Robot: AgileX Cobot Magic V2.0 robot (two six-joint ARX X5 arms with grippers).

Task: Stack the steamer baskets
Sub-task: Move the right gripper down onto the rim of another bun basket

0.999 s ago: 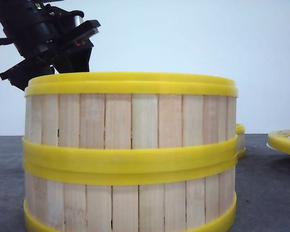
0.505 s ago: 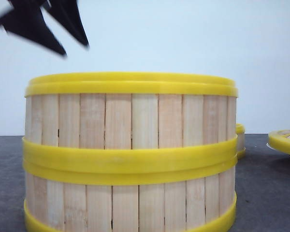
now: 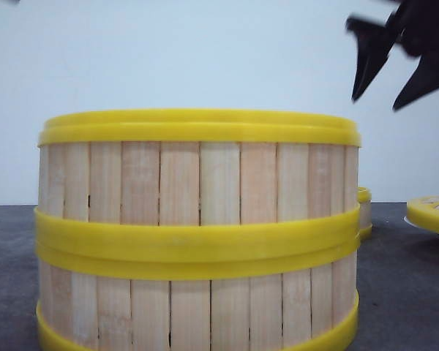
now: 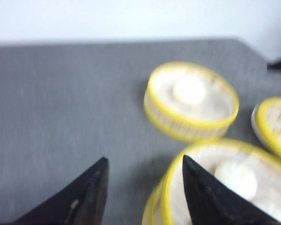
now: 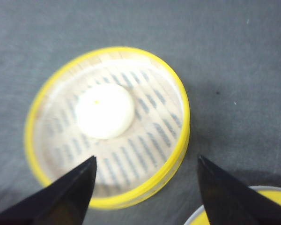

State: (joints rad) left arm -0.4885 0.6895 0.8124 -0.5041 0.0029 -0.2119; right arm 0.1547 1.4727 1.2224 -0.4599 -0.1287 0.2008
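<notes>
Two round bamboo-slat steamer baskets with thick yellow rims sit stacked on the dark grey table, close to the front camera and filling most of its view. Third basket of the same make stands alone on the table farther back, partly hidden behind the stack in the front view; a pale round bun lies on its slatted floor. Left wrist view, blurred, shows a similar bun in the top basket of the stack. Flat yellow-rimmed round lid rests off to the right, apart from the baskets. Right gripper hangs high at upper right, black fingers spread, holding nothing; its wrist view looks down on the lone basket. Left gripper also spread and unloaded, above the stack's edge.
</notes>
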